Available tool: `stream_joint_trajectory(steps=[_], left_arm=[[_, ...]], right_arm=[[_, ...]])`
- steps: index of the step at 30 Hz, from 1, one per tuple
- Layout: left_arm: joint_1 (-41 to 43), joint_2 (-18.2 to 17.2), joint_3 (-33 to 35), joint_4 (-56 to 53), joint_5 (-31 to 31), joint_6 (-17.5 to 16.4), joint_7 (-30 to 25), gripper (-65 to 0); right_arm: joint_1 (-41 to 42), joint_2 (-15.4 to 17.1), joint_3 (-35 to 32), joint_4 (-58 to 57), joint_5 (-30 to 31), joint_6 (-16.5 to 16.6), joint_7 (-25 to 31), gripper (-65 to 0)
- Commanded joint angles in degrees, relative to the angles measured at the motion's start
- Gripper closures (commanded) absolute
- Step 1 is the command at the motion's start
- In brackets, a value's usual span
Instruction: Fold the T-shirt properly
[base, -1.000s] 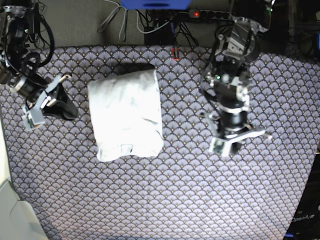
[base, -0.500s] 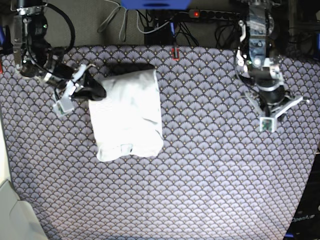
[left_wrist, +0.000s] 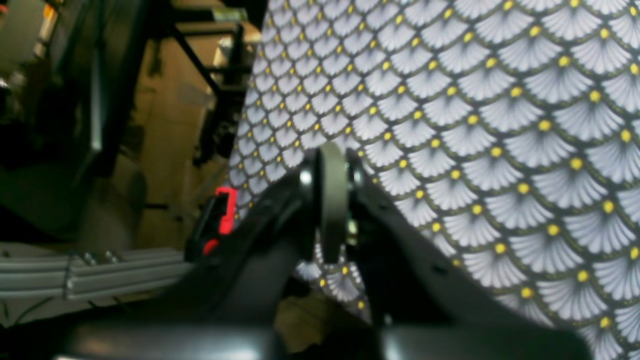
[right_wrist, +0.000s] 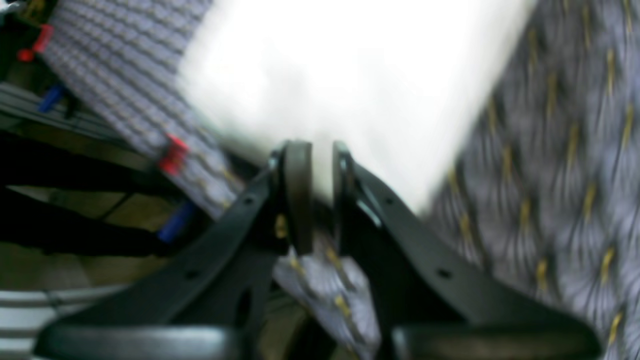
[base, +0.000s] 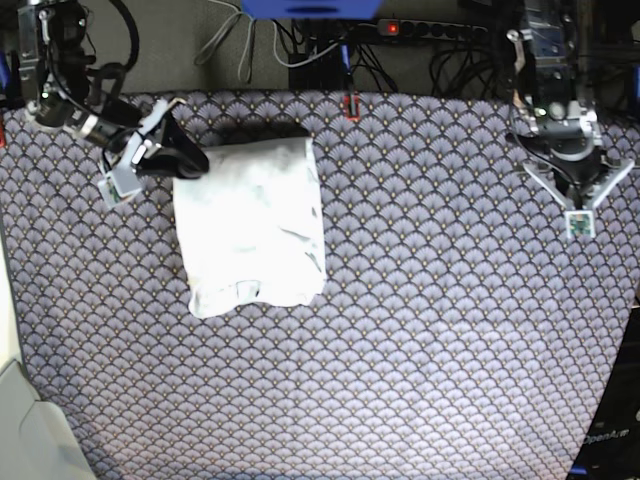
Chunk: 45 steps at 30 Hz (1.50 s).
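The folded T-shirt (base: 250, 225) lies on the tabletop (base: 450, 330), long axis front to back. Your right end effector (base: 188, 162) hovers well above its far edge, nearly clenched. Your left end effector (base: 572, 190), clenched and empty, sits well apart.

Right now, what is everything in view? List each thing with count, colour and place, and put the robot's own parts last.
T-shirt: one, white, folded into a rough rectangle, left of centre on the tablecloth.
Tablecloth: one, dark with a pale fan-scale pattern and yellow dots, covering the whole work surface.
Power strip: one, dark with a lit red switch, behind the far table edge.
Cables: several, white and black, behind the far edge.
Red clip: one, at the far edge of the cloth.
Right gripper: one, black, well above the shirt's far edge, jaws slightly apart.
Left gripper: one, black, shut, over bare cloth near the far right edge, well away from the shirt.
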Motion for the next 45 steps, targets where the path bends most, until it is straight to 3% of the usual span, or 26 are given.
stream_joint_trajectory(steps=[1,5,15,17,22,25,28,31,37,40,45], left_arm=[[0.28,-1.13,-1.37,1.17,-0.64,0.56,-1.1,-0.1],[1.78,-3.24,-5.23,0.73,-5.65,0.56,-1.1,-0.1],[15.4,-5.61,-7.08,0.38,-19.98,0.56,-1.02,-0.1],[18.83,-5.7,-6.99,0.38,-23.14,0.56,-1.28,-0.1],[26.3,-5.7,-3.3,0.29,-27.62,0.56,-1.54,-0.1],[29.29,-5.7,2.24,-0.85,-27.36,0.56,-1.72,-0.1],[29.47,-5.17,5.75,-6.22,-27.45,0.65,-1.81,-0.1],[29.38,-4.64,8.13,-12.9,-27.98,0.74,-5.06,-0.1],[25.43,-2.62,12.96,-32.76,-27.8,1.09,-20.09,0.0],[19.97,-0.95,14.63,-45.78,-27.89,1.09,-24.23,0.0],[11.97,1.95,17.45,-65.12,-27.45,1.09,-32.4,0.0]], right_arm=[[-0.77,1.14,0.39,2.82,1.09,0.82,0.77,-6.2],[-2.53,1.23,2.06,5.1,1.09,0.82,-1.95,-6.2],[-16.15,1.14,18.14,4.4,0.3,0.82,-1.51,-6.1],[-19.14,0.7,19.37,4.22,-3.57,0.82,-1.51,-6.1],[-24.24,-6.25,19.55,3.87,-19.84,0.82,-0.9,-6.0],[-26.62,-10.55,19.37,1.41,-30.12,0.82,4.29,-6.0],[-26.44,-12.58,19.37,-5.98,-37.42,0.82,9.83,-6.0],[-23.54,-12.22,19.37,-14.85,-40.5,0.82,12.47,-6.0],[-12.55,-8.71,17.79,-43.69,-42.25,0.82,20.55,-6.0],[-5.25,-7.83,15.24,-59.78,-46.74,0.82,28.11,-6.0],[2.48,-7.83,9.35,-80.88,-53.86,0.82,45.78,-6.0]])
